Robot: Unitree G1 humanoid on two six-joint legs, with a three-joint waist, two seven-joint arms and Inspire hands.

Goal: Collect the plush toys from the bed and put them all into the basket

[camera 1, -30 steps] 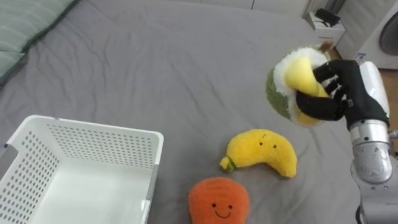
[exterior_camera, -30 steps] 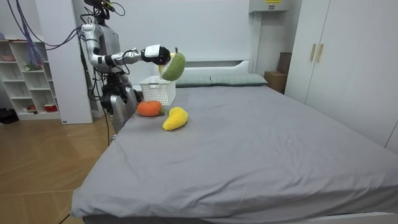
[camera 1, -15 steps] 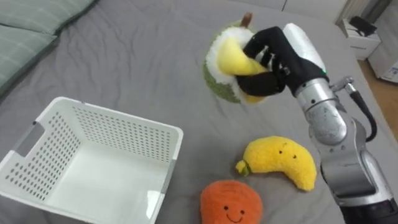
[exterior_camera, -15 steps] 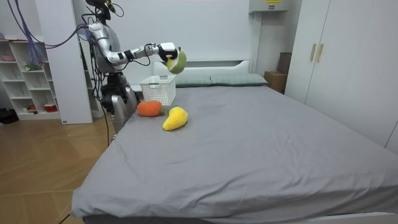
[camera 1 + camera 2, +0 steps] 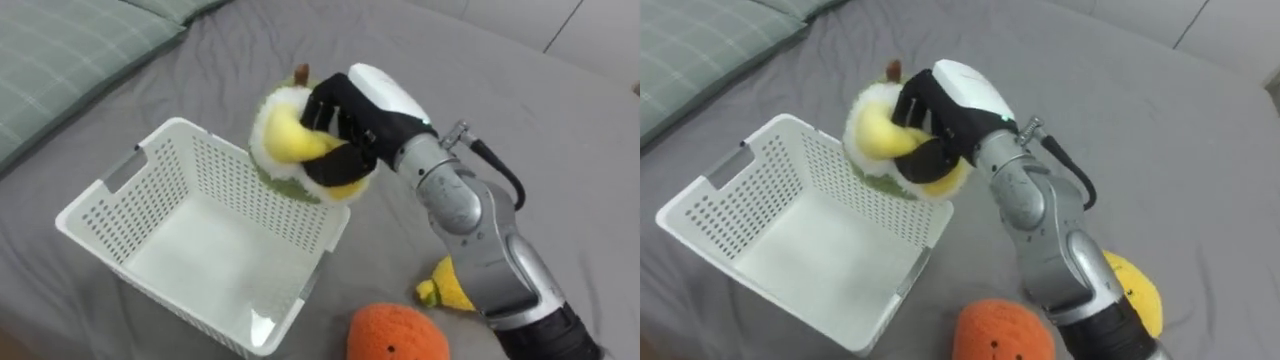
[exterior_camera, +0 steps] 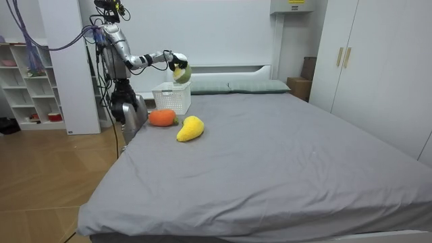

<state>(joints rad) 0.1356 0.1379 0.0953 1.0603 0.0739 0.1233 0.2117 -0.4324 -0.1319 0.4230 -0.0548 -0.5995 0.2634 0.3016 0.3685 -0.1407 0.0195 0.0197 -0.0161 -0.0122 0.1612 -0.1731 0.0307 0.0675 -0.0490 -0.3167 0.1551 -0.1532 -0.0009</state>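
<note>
My right hand [image 5: 355, 115] [image 5: 945, 105] is shut on a plush toy [image 5: 285, 150] [image 5: 875, 140], green and white outside with a yellow centre, and holds it over the far right corner of the white basket [image 5: 120, 215] [image 5: 725, 215]. The basket stands empty on the grey bed. A yellow banana plush [image 5: 450, 290] [image 5: 1135, 290] lies partly behind my right arm. Close to the bottom edge sits an orange plush [image 5: 395, 335] [image 5: 1005, 335]. In the room view I stand at the bed's corner with my arm stretched out over the basket [image 6: 172, 100], hand [image 6: 174, 61] on the toy [image 6: 181, 71].
Green checked pillows [image 5: 70, 50] lie on the bed beyond the basket at the upper left. In the room view a shelf unit [image 6: 30, 88] stands behind me and wardrobes [image 6: 378, 67] line the far side of the bed.
My right arm has swung left with the plush toy, from above the banana to over the basket. The camera has turned left with it, bringing the basket nearer the middle.
</note>
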